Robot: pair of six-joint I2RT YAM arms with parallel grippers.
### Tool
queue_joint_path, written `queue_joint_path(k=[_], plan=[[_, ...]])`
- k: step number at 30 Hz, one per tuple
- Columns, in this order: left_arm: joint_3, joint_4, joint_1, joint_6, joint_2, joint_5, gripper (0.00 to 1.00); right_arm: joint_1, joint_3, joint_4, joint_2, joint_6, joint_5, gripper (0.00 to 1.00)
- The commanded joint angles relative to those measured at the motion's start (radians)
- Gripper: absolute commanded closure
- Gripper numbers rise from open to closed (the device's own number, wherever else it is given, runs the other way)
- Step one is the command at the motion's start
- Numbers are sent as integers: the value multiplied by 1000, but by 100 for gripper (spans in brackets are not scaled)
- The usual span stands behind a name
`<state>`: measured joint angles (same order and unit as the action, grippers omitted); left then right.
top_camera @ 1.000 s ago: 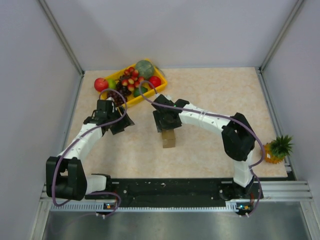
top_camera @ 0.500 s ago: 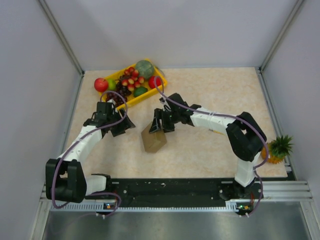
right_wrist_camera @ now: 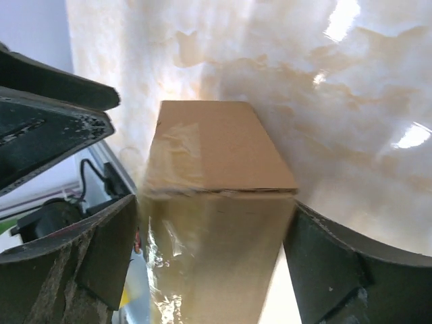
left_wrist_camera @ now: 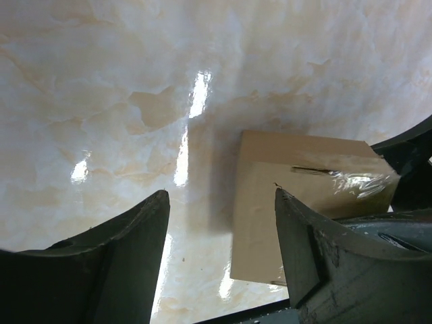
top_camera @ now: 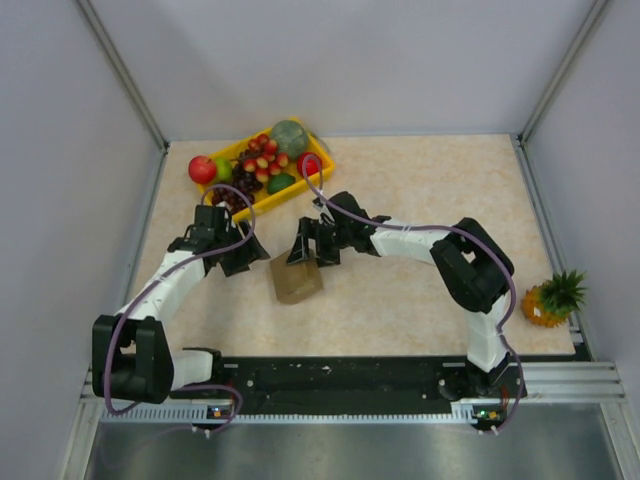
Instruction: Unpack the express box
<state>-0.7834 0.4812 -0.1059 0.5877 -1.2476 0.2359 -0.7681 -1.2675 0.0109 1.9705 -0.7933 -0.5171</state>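
Releasing express box (right_wrist_camera: 210, 145), right hand (right_wrist_camera: 212, 260), left hand (left_wrist_camera: 221, 206) spread alongside

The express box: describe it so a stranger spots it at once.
On the marbled table, look at its middle, on the near side of the yellow fruit tray. There the right pincer is letting go of the express box: the only plain brown cardboard thing, far smaller than the tray.

Small brown cardboard express box (top_camera: 296, 280), clear tape, lid shut, near table (top_camera: 430, 180) centre.
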Motion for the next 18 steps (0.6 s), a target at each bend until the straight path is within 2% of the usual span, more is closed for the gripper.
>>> queue_joint_path(k=[1,4,9,12,13,15,18], plan=[[4,5,5,-8,-13,-26,32,6,-26,159,-28,90,98,18],[10,5,5,-9,-10,-36,32,9,-67,285,-65,137,213,16],[10,-7,5,-17,-10,-4,31,9,-101,400,-114,216,324,11],[15,-20,5,-31,11,-9,26,10,-116,449,-157,252,403,8],[19,-13,5,-32,36,-30,15,10,-122,463,-168,261,451,6],[26,-7,5,-29,59,-102,3,10,-125,488,-189,278,501,5],[24,-10,5,-42,88,-110,1,9,-130,509,-202,292,534,2]])
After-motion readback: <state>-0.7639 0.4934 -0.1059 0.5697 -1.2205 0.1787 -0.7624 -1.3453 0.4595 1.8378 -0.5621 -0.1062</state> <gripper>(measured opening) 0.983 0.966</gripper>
